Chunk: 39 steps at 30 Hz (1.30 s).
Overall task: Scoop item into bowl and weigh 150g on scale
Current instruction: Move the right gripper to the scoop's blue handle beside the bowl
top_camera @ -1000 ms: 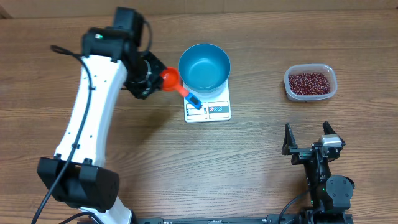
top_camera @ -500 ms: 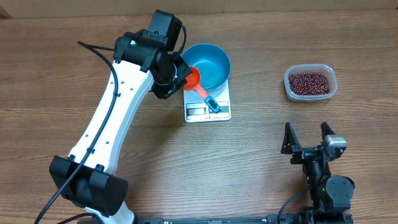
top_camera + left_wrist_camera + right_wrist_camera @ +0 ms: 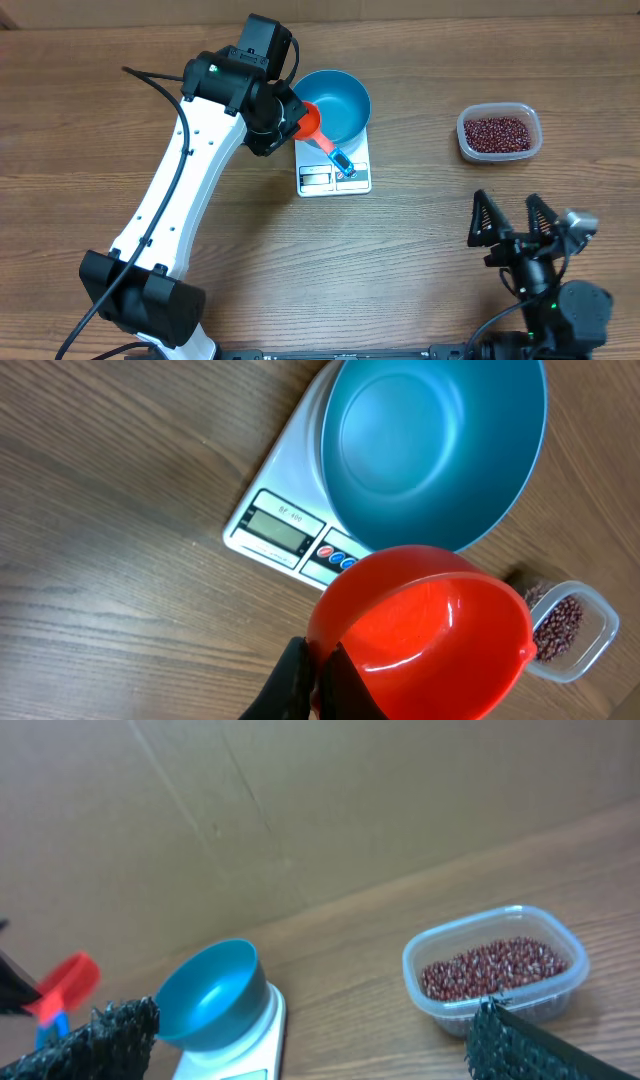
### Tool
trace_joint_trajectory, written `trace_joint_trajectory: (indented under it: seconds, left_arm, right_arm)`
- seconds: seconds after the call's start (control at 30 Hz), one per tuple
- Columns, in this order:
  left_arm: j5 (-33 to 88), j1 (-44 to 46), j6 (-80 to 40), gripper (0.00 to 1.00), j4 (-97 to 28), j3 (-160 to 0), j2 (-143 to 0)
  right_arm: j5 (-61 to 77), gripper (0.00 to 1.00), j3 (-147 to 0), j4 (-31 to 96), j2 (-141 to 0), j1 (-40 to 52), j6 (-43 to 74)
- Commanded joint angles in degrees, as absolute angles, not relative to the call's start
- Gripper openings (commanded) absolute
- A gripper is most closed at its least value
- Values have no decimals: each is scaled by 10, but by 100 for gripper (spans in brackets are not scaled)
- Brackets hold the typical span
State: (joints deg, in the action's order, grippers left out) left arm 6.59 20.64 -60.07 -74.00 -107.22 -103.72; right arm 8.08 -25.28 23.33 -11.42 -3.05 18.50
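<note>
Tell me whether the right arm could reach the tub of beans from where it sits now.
Probably yes. The right gripper is open and nothing stands between it and the uncovered tub just ahead; the left gripper holds the scoop away by the bowl.

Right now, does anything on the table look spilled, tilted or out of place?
Nothing stands out. The blue bowl sits upright on the scale, empty. The beans all lie inside their clear tub, none on the table. The left fingers hold the red scoop, also empty, by the bowl's rim.

A wood-grain table point(image 3: 420, 260) stands before a brown cardboard wall point(image 3: 300, 800).
</note>
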Motion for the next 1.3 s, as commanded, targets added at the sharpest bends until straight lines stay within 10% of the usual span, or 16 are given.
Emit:
trace_joint_trajectory:
  seconds: [0.0, 0.23, 0.53, 1.27]
  left_arm:
    - [53, 206, -614, 4, -735, -1081, -1030]
    - [44, 206, -630, 4, -734, -1081, -1030]
    - [45, 206, -635, 4, -734, -1081, -1030]
    - [118, 208, -816, 4, -728, -1081, -1031]
  right_arm:
    - [99, 100, -349, 276, -193, -34, 193]
    - [185, 100, -492, 391, -352, -34, 195]
    - [498, 100, -501, 242, -490, -34, 312]
    - [511, 100, -501, 52, -729, 84, 517]
